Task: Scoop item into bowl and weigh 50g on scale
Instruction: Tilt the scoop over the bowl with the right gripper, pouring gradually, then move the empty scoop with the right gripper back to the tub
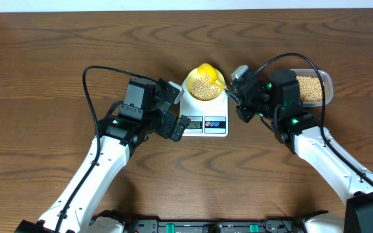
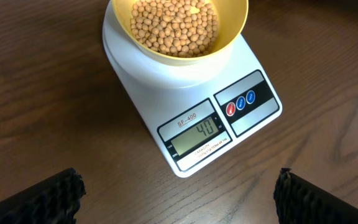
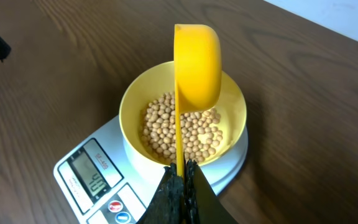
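The white scale (image 1: pixel 203 123) stands at the table's middle, and its display (image 2: pixel 195 136) reads 40. The pale yellow bowl (image 1: pixel 190 85) sits on its platform, holding tan beans (image 1: pixel 204 90). The bowl (image 2: pixel 232 37), beans (image 2: pixel 176 25) and scale (image 2: pixel 166 81) show in the left wrist view. In the right wrist view the bowl (image 3: pixel 132 109) holds beans (image 3: pixel 160 124) on the scale (image 3: pixel 82 180). My right gripper (image 3: pixel 182 171) is shut on the handle of a bright yellow scoop (image 3: pixel 197 62), tipped on its side over the bowl; overhead the scoop (image 1: pixel 207 71) shows too. My left gripper (image 2: pixel 179 196) is open and empty, just short of the scale's display edge.
A clear plastic tub (image 1: pixel 329 87) with more beans (image 1: pixel 309 89) stands at the right, behind my right arm. Black cables loop over both arms. The wooden table top surrounds the scale.
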Controlling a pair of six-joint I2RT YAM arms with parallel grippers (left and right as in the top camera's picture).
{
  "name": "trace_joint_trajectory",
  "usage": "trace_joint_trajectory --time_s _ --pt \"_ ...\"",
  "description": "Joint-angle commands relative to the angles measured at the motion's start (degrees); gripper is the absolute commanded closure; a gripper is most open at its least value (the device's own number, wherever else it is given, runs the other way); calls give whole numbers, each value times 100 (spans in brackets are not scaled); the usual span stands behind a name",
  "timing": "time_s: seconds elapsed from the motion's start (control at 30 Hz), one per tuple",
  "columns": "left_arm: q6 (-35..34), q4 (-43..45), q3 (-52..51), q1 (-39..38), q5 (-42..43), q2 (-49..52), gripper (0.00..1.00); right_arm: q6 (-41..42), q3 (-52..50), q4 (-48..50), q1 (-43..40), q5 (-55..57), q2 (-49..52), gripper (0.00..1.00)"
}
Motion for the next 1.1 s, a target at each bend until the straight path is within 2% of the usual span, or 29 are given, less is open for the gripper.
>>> trace_joint_trajectory --time_s 0.0,0.47,0.77,1.07 --pt "31 4 -33 26 48 39 0 -221 7 26 35 85 26 99" --pt "31 4 -33 26 48 39 0 -286 7 407 37 138 9 99" --pt "33 4 -33 24 48 39 0 658 7 367 35 15 9 99" --pt "33 4 -33 26 50 39 0 682 7 396 37 -33 7 99"
